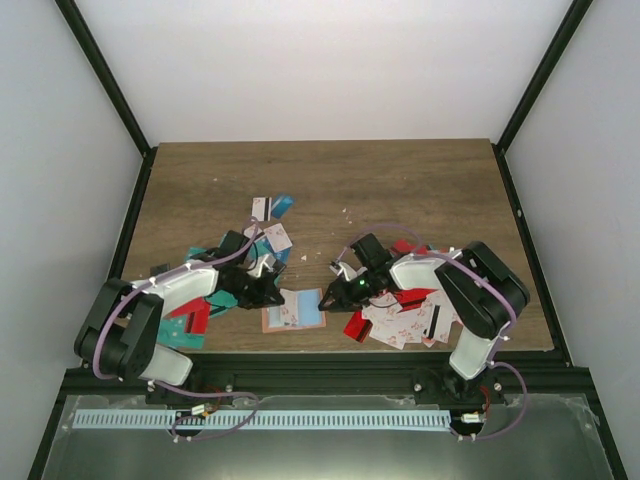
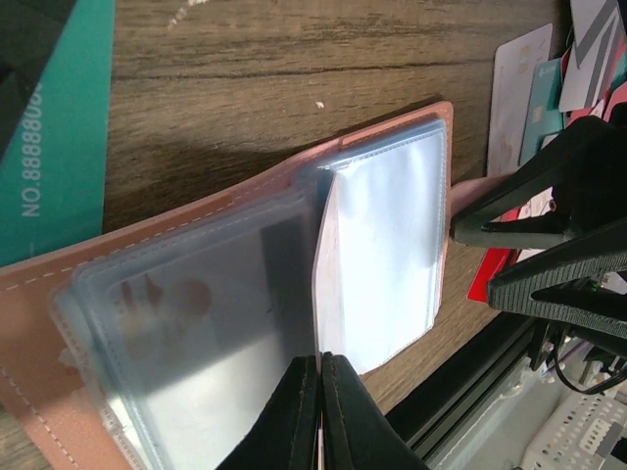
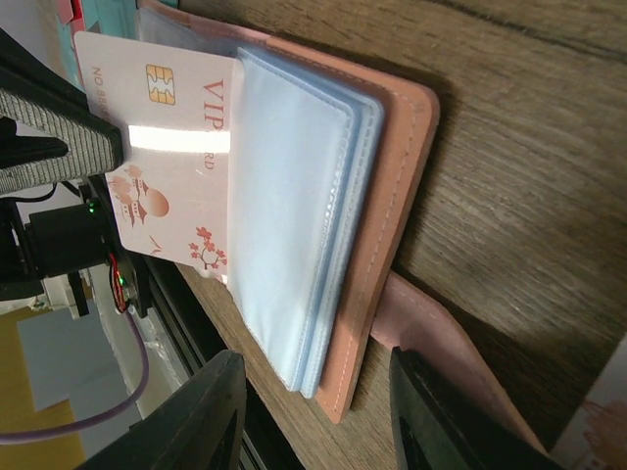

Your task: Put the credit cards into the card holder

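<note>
The salmon-pink card holder point(image 1: 293, 316) lies open near the table's front edge, its clear sleeves facing up. It also shows in the left wrist view point(image 2: 29, 313) and the right wrist view point(image 3: 397, 186). My left gripper point(image 1: 268, 293) point(image 2: 321, 392) is shut on the edge of a white credit card with red marks point(image 3: 167, 196). The card sits partly inside a clear sleeve. My right gripper point(image 1: 328, 297) point(image 3: 318, 421) is open and empty, its fingers straddling the holder's right edge and its pink strap point(image 3: 460, 333).
Loose credit cards lie in a pile point(image 1: 262, 232) behind my left arm, and more lie beside it point(image 1: 190, 320). Another pile point(image 1: 405, 318) lies under my right arm. A teal card point(image 2: 49, 127) lies left of the holder. The black table rail point(image 1: 300, 362) runs just in front.
</note>
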`<state>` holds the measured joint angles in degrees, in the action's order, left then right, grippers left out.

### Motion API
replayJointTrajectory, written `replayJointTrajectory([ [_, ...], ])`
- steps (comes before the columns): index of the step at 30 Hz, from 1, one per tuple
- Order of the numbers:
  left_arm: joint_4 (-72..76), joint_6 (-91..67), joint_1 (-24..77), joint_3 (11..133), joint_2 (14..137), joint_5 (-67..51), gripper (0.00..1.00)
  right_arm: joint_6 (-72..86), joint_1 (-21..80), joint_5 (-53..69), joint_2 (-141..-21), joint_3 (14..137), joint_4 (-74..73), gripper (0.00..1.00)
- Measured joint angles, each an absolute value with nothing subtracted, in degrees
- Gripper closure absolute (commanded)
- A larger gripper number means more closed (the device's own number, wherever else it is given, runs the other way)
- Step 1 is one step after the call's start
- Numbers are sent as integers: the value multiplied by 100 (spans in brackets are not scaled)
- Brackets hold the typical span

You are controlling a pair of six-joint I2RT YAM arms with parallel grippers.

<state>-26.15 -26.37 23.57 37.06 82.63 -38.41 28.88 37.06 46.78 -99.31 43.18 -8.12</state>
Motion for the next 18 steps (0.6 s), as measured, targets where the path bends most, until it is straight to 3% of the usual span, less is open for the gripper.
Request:
replayJointTrajectory([
  [18,-2379,-2650,2615,3771,8361,-3778,96,2788,3704,4731,-9983,4344,-810,59],
])
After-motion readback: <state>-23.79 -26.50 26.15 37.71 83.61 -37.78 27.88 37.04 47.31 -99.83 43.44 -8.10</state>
